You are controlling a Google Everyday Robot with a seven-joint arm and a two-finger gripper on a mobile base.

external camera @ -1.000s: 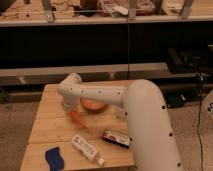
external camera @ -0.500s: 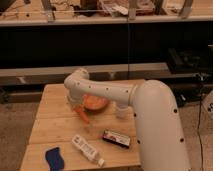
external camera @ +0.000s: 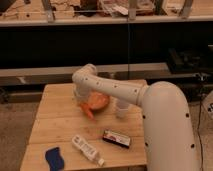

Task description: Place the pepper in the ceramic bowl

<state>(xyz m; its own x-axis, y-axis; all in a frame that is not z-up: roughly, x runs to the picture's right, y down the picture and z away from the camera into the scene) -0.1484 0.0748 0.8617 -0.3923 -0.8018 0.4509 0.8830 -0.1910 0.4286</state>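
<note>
Gripper (external camera: 81, 101), grasp state indeterminate, hangs at bowl's (external camera: 100, 101) left rim; pepper (external camera: 88, 111) juts below-left of rim, apparently outside; advise centring over the bowl, then lowering before release.

Orange pepper (external camera: 88, 111) beside ceramic bowl (external camera: 98, 102), claw (external camera: 81, 102) above.

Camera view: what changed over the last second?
The white arm's elbow swung right, toward the orange-brown ceramic bowl; the gripper sits at the bowl's left edge. The slender orange pepper moved right with the gripper. Clear plastic bottle, blue sponge and dark packet unmoved.
</note>
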